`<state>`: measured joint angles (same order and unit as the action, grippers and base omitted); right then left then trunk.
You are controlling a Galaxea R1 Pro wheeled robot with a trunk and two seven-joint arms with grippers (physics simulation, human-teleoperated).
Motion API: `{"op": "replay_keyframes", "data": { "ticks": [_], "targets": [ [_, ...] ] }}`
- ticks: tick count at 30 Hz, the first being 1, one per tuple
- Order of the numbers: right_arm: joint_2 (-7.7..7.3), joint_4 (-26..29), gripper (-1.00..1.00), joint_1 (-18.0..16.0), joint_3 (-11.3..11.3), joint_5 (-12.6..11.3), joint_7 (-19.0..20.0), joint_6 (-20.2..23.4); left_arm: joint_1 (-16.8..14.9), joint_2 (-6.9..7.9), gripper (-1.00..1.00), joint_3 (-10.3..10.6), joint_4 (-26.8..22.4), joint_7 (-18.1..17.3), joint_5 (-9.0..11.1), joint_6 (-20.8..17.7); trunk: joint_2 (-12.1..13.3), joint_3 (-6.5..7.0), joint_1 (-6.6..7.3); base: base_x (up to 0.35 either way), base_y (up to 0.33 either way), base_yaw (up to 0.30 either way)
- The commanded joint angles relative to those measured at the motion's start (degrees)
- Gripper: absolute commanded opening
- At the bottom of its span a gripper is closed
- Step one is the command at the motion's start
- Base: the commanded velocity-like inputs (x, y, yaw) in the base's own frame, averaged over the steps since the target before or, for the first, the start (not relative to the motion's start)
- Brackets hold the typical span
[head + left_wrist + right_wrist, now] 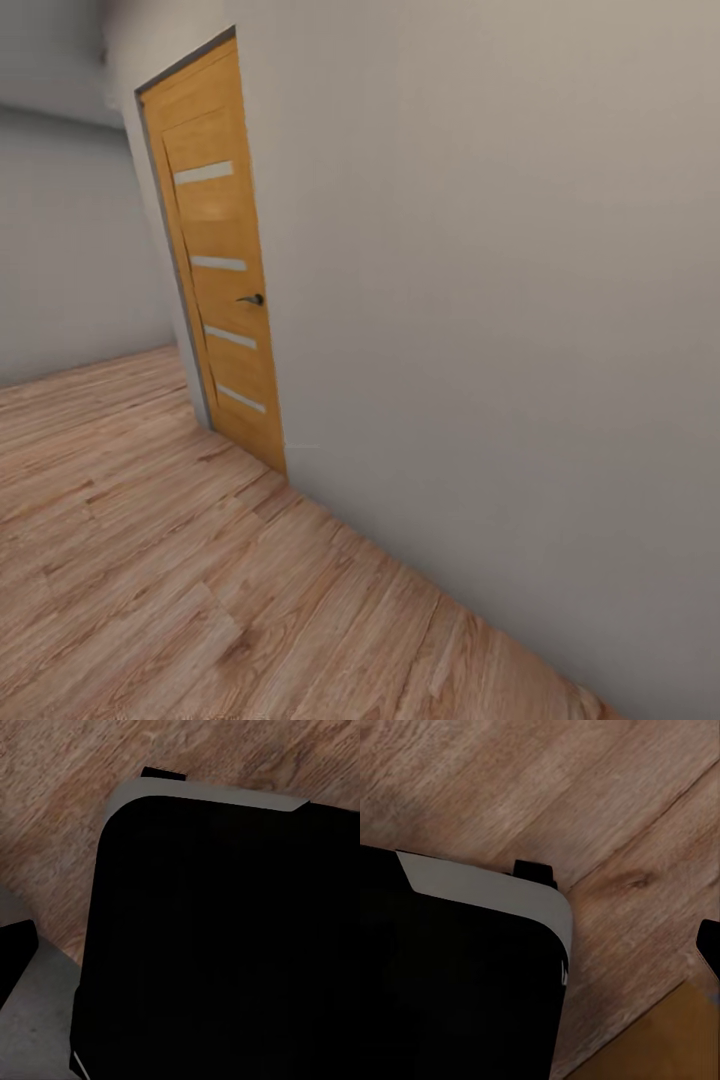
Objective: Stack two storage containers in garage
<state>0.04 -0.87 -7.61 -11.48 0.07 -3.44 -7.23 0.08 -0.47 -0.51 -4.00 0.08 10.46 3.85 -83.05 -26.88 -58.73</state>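
Along the wall, head view, left to right:
Far wall: grey, plain, behind the wood floor.
Door: orange wood, four pale stripes, dark handle, shut, set in the near wall.
Floor: light planks running up to the wall's foot.
Left wrist view: dark rounded robot body with a grey edge, planks beyond.
Right wrist view: same dark body, planks, an orange patch at one corner.
Jaws: state of either pair cannot be told.
Containers: not seen here.

Closed striped wooden door, grey wall, plank flooring
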Motion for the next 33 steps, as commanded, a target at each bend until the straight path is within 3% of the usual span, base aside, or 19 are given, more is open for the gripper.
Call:
{"op": "replay_keyframes", "data": {
  "ticks": [1,13,33],
  "targets": [
    [0.06,-0.1,1.00,0.0,-0.4,0.2,-0.2,-0.3,0.0,-0.01,1.00,0.0,0.0,0.0,0.3,0.1,0.0,-0.05,0.00,0.000,0.000,0.280],
    [0.01,-0.1,1.00,-0.1,-0.5,-0.1,-0.3,-2.9,0.0,-0.04,1.00,0.0,0.0,0.0,0.3,0.1,0.0,-0.05,0.00,0.017,0.000,0.280],
    [-0.08,-0.1,1.00,0.0,-0.8,-0.1,-0.3,-2.8,0.0,-0.15,1.00,0.0,0.0,0.0,0.3,0.0,0.0,-0.05,0.00,0.298,0.000,0.280]
  ]
}}
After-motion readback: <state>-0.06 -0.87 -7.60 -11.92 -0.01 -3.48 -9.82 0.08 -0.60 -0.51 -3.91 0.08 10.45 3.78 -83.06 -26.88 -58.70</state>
